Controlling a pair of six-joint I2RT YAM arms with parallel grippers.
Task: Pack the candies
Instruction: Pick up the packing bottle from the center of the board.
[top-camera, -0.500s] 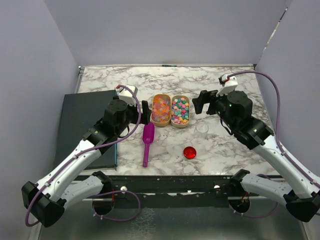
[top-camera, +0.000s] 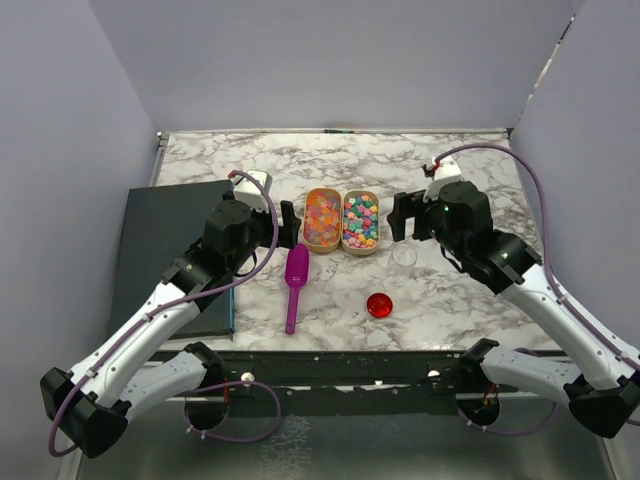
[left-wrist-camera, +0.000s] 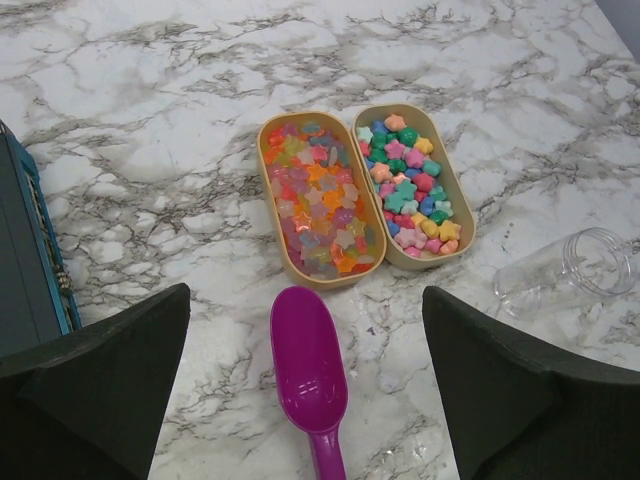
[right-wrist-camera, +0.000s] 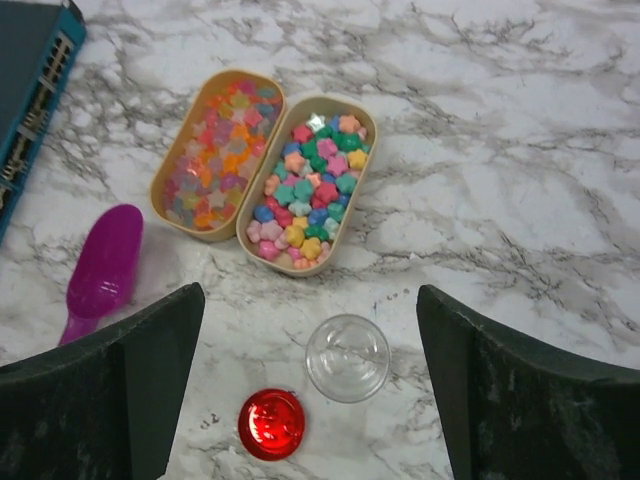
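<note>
Marble table boxed in by plain grey walls. From the top camera the candies are just colourful specks in two oval trays sitting side by side mid-table. The wrist cams show they're little stars, see-through ones in the left tray and solid pastel ones in the right. The scoop lies just near of the left tray with its bowl toward it, empty in the left wrist view. The clear jar is near the right tray, empty too. The red lid beside it only shows up in the right wrist and top views. Dark binder at far left. The left gripper and right gripper flank the trays, both spread wide and holding nothing.
</note>
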